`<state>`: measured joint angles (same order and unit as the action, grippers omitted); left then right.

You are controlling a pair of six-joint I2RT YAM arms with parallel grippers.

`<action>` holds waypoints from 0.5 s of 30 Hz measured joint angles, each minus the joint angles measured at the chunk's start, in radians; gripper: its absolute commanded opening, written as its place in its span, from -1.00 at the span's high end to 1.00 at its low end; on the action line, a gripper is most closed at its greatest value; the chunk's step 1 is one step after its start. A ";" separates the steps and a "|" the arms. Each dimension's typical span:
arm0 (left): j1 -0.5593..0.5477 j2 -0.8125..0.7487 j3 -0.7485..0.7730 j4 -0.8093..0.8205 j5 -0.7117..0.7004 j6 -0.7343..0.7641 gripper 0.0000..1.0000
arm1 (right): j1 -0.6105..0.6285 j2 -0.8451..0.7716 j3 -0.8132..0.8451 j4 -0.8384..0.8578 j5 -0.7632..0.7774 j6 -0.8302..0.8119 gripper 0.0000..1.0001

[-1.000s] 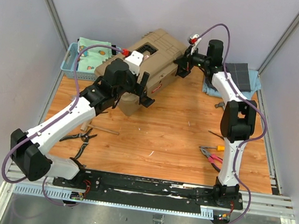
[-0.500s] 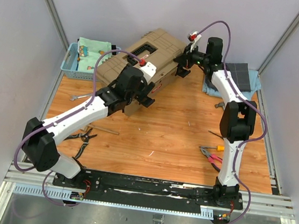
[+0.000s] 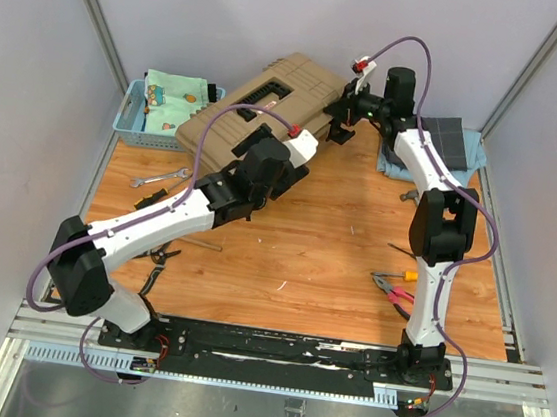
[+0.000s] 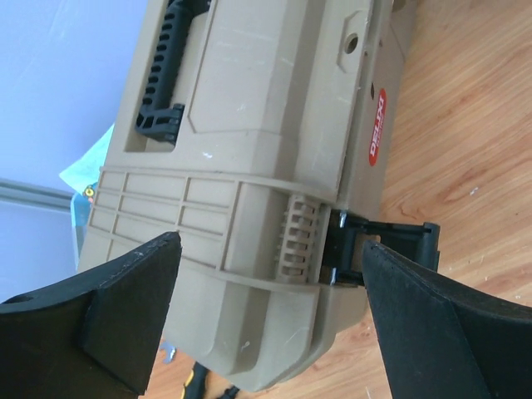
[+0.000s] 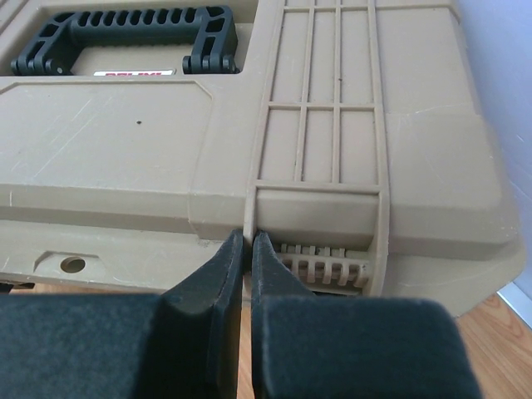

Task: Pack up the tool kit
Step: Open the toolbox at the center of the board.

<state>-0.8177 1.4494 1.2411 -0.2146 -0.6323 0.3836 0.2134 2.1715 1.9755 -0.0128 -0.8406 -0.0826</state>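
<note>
The tan toolbox (image 3: 270,102) lies closed at the back of the wooden table, slanted, with its black handle (image 4: 162,75) recessed in the lid and its red label (image 4: 376,139) on the front. A black latch (image 4: 384,241) hangs open from its front. My left gripper (image 3: 285,172) hovers wide open by the box's front; in the left wrist view the left gripper (image 4: 270,274) frames the box's near corner, touching nothing. My right gripper (image 5: 247,241) is shut, its tips pressed against the lid's edge at the box's right end. Red pliers (image 3: 395,290) and black pliers (image 3: 158,252) lie loose.
A wrench (image 3: 156,177) lies left of the box. An orange screwdriver (image 3: 407,276) rests by the red pliers. A blue basket (image 3: 139,124) with patterned cloth stands at the back left. Folded dark grey cloth (image 3: 448,137) sits at the back right.
My left arm has turned and shifted slightly right by the toolbox's front with its jaws open, uncovering the wrench. The box's near end now sits farther back. The right gripper has barely moved.
</note>
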 measured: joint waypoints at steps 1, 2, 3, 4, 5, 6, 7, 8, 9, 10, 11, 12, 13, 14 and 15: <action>-0.008 0.011 0.009 0.006 -0.007 0.008 -0.88 | 0.000 0.000 0.003 -0.001 0.000 0.004 0.98; -0.014 0.024 0.018 0.013 -0.016 0.016 -0.88 | 0.000 0.000 0.007 -0.002 0.000 0.008 0.98; -0.017 0.036 0.024 0.020 -0.024 0.024 -0.88 | 0.000 0.000 0.010 -0.001 0.000 0.010 0.98; -0.018 0.048 0.030 0.026 -0.030 0.031 -0.89 | 0.000 0.000 0.014 -0.001 0.000 0.013 0.98; -0.021 0.062 0.037 0.031 -0.039 0.038 -0.89 | 0.000 -0.001 0.015 0.001 0.000 0.018 0.98; -0.021 0.077 0.045 0.034 -0.048 0.043 -0.89 | 0.000 -0.002 0.016 0.003 0.000 0.024 0.98; -0.021 0.093 0.055 0.036 -0.056 0.051 -0.89 | 0.000 -0.002 0.016 0.006 0.000 0.031 0.98; -0.023 0.108 0.065 0.039 -0.064 0.058 -0.89 | 0.000 -0.002 0.016 0.007 -0.001 0.036 0.98; -0.024 0.123 0.076 0.043 -0.072 0.065 -0.89 | 0.000 -0.002 0.017 0.007 -0.001 0.042 0.98; -0.026 0.138 0.085 0.050 -0.079 0.072 -0.89 | 0.000 -0.002 0.020 0.007 -0.001 0.045 0.98; -0.028 0.150 0.092 0.060 -0.087 0.082 -0.89 | 0.000 -0.002 0.026 0.006 -0.001 0.050 0.98; -0.030 0.161 0.100 0.069 -0.095 0.091 -0.89 | 0.000 -0.002 0.032 0.007 -0.001 0.056 0.98; -0.032 0.172 0.106 0.079 -0.102 0.100 -0.90 | 0.000 -0.002 0.038 0.007 -0.001 0.058 0.98; -0.034 0.179 0.112 0.084 -0.108 0.106 -0.89 | 0.000 -0.002 0.046 0.007 -0.002 0.062 0.98; -0.035 0.190 0.122 0.088 -0.115 0.112 -0.90 | 0.000 -0.002 0.051 0.009 -0.002 0.065 0.98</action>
<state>-0.8528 1.6394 1.3632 -0.1268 -0.7471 0.4957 0.2134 2.1700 2.0266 -0.0040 -0.8429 -0.0177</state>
